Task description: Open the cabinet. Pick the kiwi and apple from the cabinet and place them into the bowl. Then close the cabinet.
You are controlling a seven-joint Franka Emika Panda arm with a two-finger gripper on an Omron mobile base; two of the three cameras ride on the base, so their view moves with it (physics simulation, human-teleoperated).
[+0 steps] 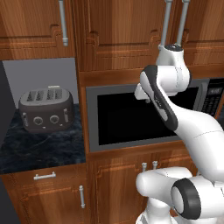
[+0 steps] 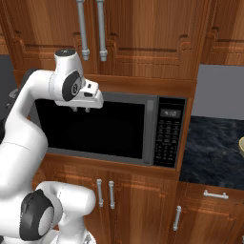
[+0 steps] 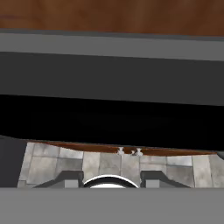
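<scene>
The claw (image 2: 81, 110) hangs in front of the microwave (image 2: 119, 128), its two short dark tips pointing down, standing apart with nothing between them; above it the cabinet (image 2: 143, 33) is shut, its two long silver bar handles (image 2: 91, 28) side by side just over the arm's wrist; a sliver of the pale bowl (image 2: 241, 145) sits on the dark surface (image 2: 212, 152) at right; a toaster (image 1: 46, 110) stands on the surface at left.

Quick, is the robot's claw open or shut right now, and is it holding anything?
Gripper: open, holding nothing; it hangs in front of the microwave, below the closed cabinet.
</scene>
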